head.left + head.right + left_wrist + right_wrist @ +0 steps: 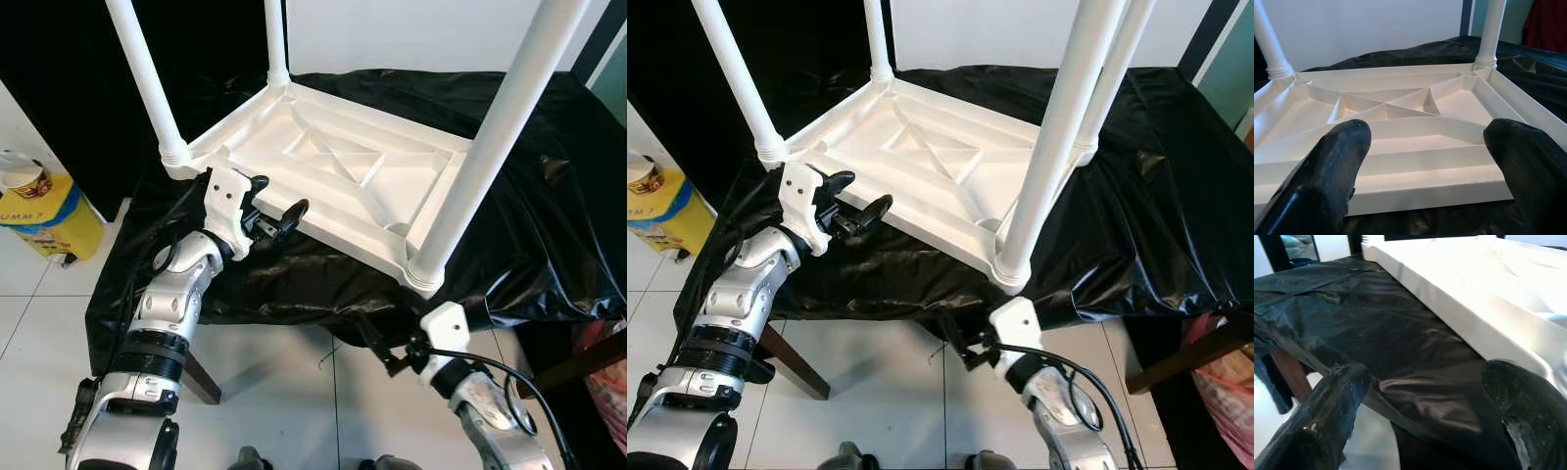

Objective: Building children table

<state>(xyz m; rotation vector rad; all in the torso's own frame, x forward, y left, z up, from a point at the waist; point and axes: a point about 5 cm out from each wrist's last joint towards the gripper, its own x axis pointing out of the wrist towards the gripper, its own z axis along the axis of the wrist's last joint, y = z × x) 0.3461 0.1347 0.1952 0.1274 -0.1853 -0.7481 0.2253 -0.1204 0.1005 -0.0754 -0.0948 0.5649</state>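
A white plastic children's table point(333, 166) lies upside down on a surface covered in black sheeting point(529, 215), with white legs point(495, 147) screwed in and standing upward at its corners. My left gripper point(276, 204) is open at the table's near-left edge, its fingers point(1337, 161) spread just in front of the rim with nothing between them. My right gripper point(377, 345) hangs open below the near corner leg, beside the draped sheeting point(1400, 357), holding nothing.
A yellow bin point(44, 211) with a cup on top stands on the tiled floor at the left. A wooden leg point(789, 357) shows under the sheeting. A red-pink bag point(602, 377) sits at the far right.
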